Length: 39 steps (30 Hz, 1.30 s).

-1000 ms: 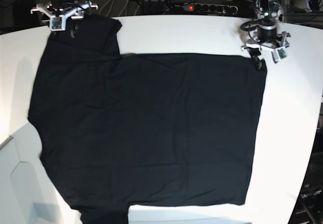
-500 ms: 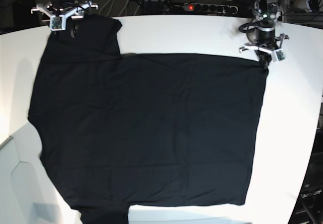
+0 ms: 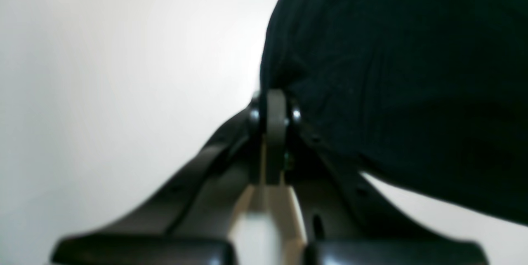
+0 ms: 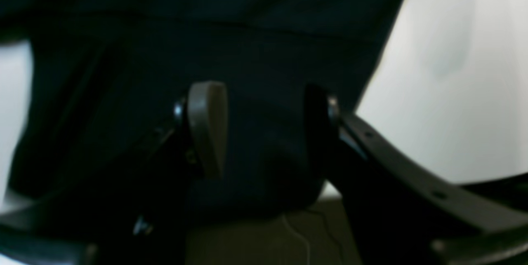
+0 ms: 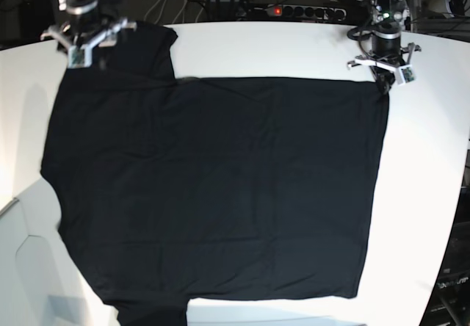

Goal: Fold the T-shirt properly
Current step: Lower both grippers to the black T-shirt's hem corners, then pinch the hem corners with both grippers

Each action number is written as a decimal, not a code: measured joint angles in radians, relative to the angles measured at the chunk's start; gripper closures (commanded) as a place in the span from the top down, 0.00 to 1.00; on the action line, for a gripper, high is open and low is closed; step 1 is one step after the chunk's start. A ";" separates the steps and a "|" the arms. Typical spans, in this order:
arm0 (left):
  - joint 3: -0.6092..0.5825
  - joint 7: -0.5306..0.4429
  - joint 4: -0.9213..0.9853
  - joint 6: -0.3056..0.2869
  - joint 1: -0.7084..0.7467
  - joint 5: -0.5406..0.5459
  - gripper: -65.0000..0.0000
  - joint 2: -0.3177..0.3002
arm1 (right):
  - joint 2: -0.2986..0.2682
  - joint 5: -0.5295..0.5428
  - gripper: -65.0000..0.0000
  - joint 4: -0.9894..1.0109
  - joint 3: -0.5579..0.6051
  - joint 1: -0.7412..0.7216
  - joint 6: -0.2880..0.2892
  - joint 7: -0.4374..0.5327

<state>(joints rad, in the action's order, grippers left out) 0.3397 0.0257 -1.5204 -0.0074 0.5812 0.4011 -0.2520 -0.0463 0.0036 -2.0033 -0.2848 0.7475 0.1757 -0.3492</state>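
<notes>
The left gripper (image 3: 274, 104) has its fingers pressed together at the tips, and the corner of the T-shirt (image 5: 220, 186) lies pinched at or against that closed tip; the cloth runs away from the fingers to the upper right in the left wrist view. Whether fabric sits fully between the pads is not certain from this angle, but the hem corner meets the tip directly.

The right gripper (image 4: 264, 120) has its fingers apart, with a grey pad (image 4: 206, 125) on one side and a dark finger on the other. Black cloth fills the gap between them and spreads beyond and above the fingers. The pads do not appear to bear on the fabric yet.

In the base view the left gripper (image 5: 383, 73) stands at the far hem corner and the right gripper (image 5: 82, 43) stands over the far sleeve. The garment extends from both toward the near edge of the white table (image 5: 433, 194), long axis running between the two arms.

Judgement: a lift-and-fold toward the near edge requires both far corners held; the right arm needs to close first.

The fabric is matte, soft and lightly creased; no print is visible.
</notes>
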 measured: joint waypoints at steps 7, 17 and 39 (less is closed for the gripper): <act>0.000 0.000 0.002 0.000 0.002 0.000 0.00 0.000 | 0.016 -0.003 0.47 0.078 -0.153 -0.134 0.085 -0.100; 0.000 0.000 0.006 0.000 0.003 -0.007 0.00 0.000 | 0.016 -0.003 0.50 0.191 -0.184 -0.135 0.109 -0.099; 0.000 0.000 0.003 0.000 0.003 -0.007 0.00 0.000 | 0.008 0.019 0.00 0.269 -0.190 -0.169 0.195 -0.035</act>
<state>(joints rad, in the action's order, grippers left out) 0.3397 0.0257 -1.5169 -0.0074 0.5838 0.3939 -0.2520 -0.0383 0.0223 -1.7344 -0.4751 0.5789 0.3710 -0.3847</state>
